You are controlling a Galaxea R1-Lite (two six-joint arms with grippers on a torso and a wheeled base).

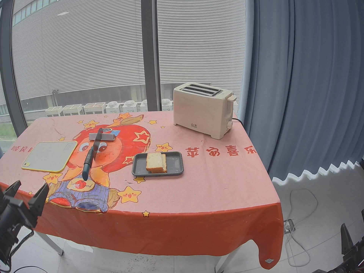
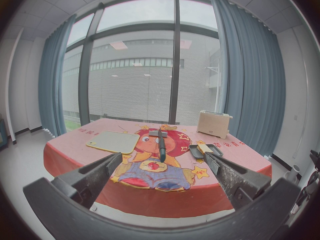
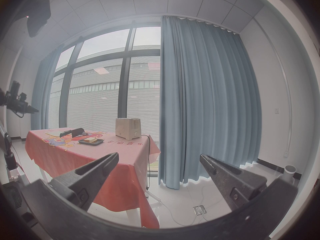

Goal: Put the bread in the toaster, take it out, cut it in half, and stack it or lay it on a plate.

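Reaching for the bread (image 1: pixel 156 162) flat on the tray (image 1: pixel 175 166), mid-table — which arm?
— Your left gripper (image 1: pixel 29 189); the bread lies far-right of it, nearer than to the right gripper (image 3: pixel 158 156). Both jaws spread, empty.

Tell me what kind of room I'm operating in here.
Probably an office or lab room staged for a kitchen task, not a home kitchen: floor-to-ceiling windows facing another building, a grid-tile ceiling, and a cream two-slot toaster on a table under a pink cartoon tablecloth.
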